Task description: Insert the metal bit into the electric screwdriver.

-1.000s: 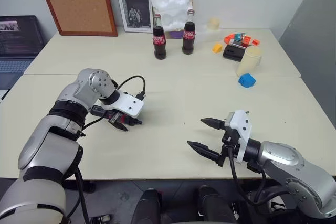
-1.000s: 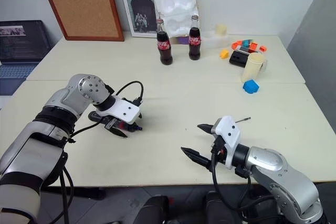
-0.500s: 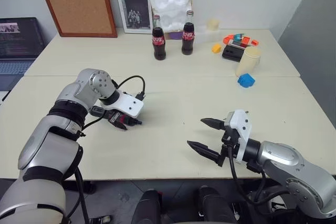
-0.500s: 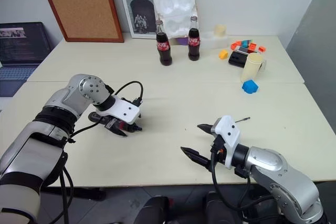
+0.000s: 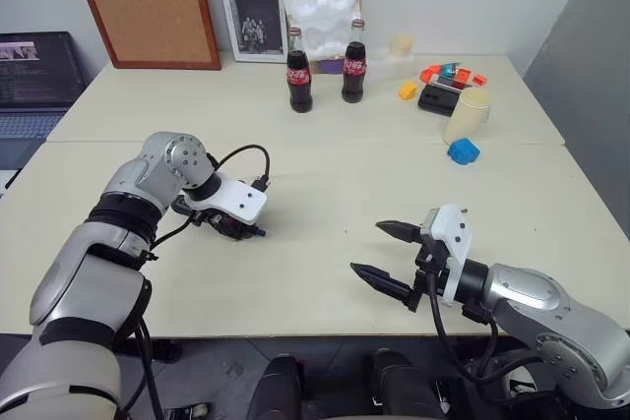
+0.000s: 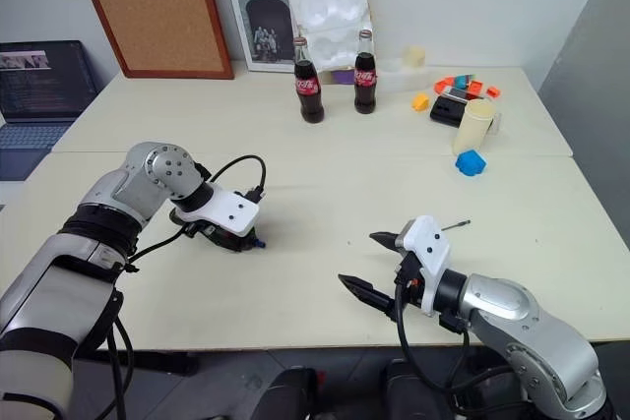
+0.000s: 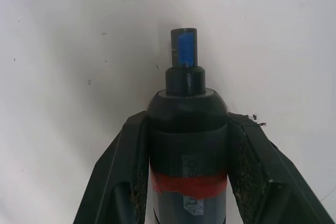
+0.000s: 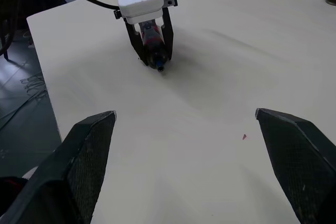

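The electric screwdriver, black with a red band, lies on the cream table at the left. My left gripper reaches steeply down and is shut on it, one finger on each side of the barrel just ahead of the red band. Its dark tip with a blue mark sticks out past the fingers. The right wrist view shows the same grip from across the table. My right gripper hovers open near the front right, holding nothing. The metal bit lies on the table just behind it.
Two cola bottles stand at the back centre before a poster and a cork board. A cream cup, a blue block and a black box with orange parts sit back right. A laptop is far left.
My left gripper's fingers, open around the screwdriver a second ago, have closed onto its barrel. Neither hand has shifted, and the right gripper stays open.
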{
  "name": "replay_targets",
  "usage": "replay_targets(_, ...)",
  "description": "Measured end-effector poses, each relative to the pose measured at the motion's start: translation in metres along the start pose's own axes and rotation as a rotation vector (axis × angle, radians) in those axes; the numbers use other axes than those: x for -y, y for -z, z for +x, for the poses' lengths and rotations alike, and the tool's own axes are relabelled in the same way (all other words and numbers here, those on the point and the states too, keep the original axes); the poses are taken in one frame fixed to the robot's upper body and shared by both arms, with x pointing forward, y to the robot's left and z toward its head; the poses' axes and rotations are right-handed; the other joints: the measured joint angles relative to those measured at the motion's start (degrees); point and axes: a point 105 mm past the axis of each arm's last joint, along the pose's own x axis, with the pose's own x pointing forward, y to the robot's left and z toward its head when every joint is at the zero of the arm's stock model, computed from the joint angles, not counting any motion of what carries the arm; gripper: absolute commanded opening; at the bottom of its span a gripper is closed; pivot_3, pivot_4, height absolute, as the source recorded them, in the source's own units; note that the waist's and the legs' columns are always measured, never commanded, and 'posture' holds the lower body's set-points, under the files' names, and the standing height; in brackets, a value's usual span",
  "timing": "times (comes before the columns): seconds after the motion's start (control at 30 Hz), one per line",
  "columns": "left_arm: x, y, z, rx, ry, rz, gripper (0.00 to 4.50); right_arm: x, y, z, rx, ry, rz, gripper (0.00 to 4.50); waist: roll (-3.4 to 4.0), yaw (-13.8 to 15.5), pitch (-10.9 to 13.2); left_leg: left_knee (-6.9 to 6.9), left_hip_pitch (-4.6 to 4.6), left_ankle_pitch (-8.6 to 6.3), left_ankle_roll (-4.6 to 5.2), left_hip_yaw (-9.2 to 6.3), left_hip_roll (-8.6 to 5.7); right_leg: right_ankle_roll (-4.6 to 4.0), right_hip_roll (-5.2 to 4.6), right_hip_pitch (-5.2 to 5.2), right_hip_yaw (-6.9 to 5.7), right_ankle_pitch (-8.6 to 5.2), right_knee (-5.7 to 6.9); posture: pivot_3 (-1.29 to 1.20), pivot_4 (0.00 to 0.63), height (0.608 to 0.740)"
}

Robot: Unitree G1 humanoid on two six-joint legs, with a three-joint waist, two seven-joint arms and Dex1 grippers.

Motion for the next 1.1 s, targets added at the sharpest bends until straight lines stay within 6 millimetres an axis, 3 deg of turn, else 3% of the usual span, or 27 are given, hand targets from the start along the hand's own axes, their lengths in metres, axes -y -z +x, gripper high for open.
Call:
replay_targets(0.27, -0.009, -0.008, -0.005, 0.086, -0.039, -0.132, 1.67, 0.0, 0.0, 0.0, 0.003, -0.002, -0.003, 4.5, -0.1, 0.0, 0.1, -0.01, -0.17, 0.0, 0.0, -0.03, -0.01, 0.0, 0.0, -0.07, -0.05, 0.0, -0.11, 0.0, 0.15, 0.74)
replay_targets(0.33, -0.032, -0.031, -0.029, 0.285, -0.136, -0.276, 1.67, 0.0, 0.0, 0.0, 0.002, -0.003, -0.005, 4.5, -0.39, 0.2, 0.2, 0.01, -0.37, 0.0, 0.0, -0.21, -0.02, 0.0, 0.0, -0.13, -0.19, 0.0, -0.2, 0.0, 0.15, 0.74)
replay_targets(0.5, -0.056, -0.064, -0.077, 0.533, -0.274, -0.362, 1.67, 0.001, -0.001, -0.001, 0.002, 0.001, -0.012, 4.5, -0.41, -0.4, 0.2, -0.11, -0.33, -0.01, 0.0, -0.15, -0.03, 0.23, 0.0, -0.12, -0.13, 0.1, -0.31, 0.0, 0.15, 0.74)
replay_targets(0.73, -0.084, -0.101, -0.099, 0.878, -0.579, -0.532, 1.67, 0.017, 0.0, 0.001, 0.004, 0.032, -0.038, 4.5, -0.41, -0.6, 0.2, -0.1, -0.2, -0.01, 0.0, -0.25, 0.01, 0.28, 0.07, -0.09, -0.17, 0.12, -0.12, 0.0, 0.15, 0.74)
replay_targets(0.93, -0.09, -0.119, -0.118, 1.122, -0.775, -0.648, 1.67, 0.025, 0.005, -0.001, -0.007, 0.045, -0.069, 4.5, -0.4, -0.5, 0.2, -0.1, -0.13, -0.01, -0.01, -0.2, -0.01, 0.32, 0.05, -0.02, -0.12, 0.14, -0.17, 0.0, 0.15, 0.74)
replay_targets(1.0, -0.089, -0.122, -0.113, 1.199, -0.864, -0.688, 1.67, 0.028, 0.007, -0.001, -0.013, 0.053, -0.076, 4.5, -0.4, -0.3, 0.2, -0.11, -0.09, -0.01, -0.01, -0.16, -0.02, 0.34, 0.04, 0.0, -0.07, 0.16, -0.19, 0.0, 0.15, 0.74)
replay_targets(1.1, -0.081, -0.112, -0.084, 1.214, -0.954, -0.82, 1.67, 0.034, 0.012, -0.001, -0.026, 0.071, -0.095, 4.5, -0.4, -0.3, 0.2, -0.1, -0.05, 0.0, -0.01, -0.12, -0.02, 0.35, 0.05, -0.01, -0.02, 0.18, -0.13, 0.0, 0.15, 0.74)
